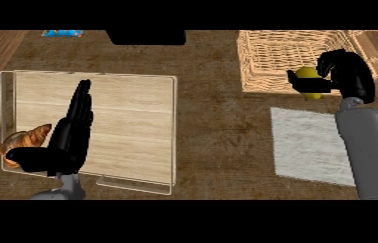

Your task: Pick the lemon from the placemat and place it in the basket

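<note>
A yellow lemon [308, 82] is held in my right hand [345, 73], whose fingers and thumb curl round it. The hand and lemon hang over the near edge of the wicker basket [277, 57] at the upper right. Just below them lies the light grey placemat [310, 144], with nothing on it. My left hand [70, 132] rests open at the lower left, fingers straight and pointing away, over a wooden board.
A pale wooden board with a clear rim [125, 122] fills the left half of the counter. A brown croissant [26, 139] lies at its left edge beside my left hand. A blue object [62, 33] and a dark block [145, 37] sit at the far edge.
</note>
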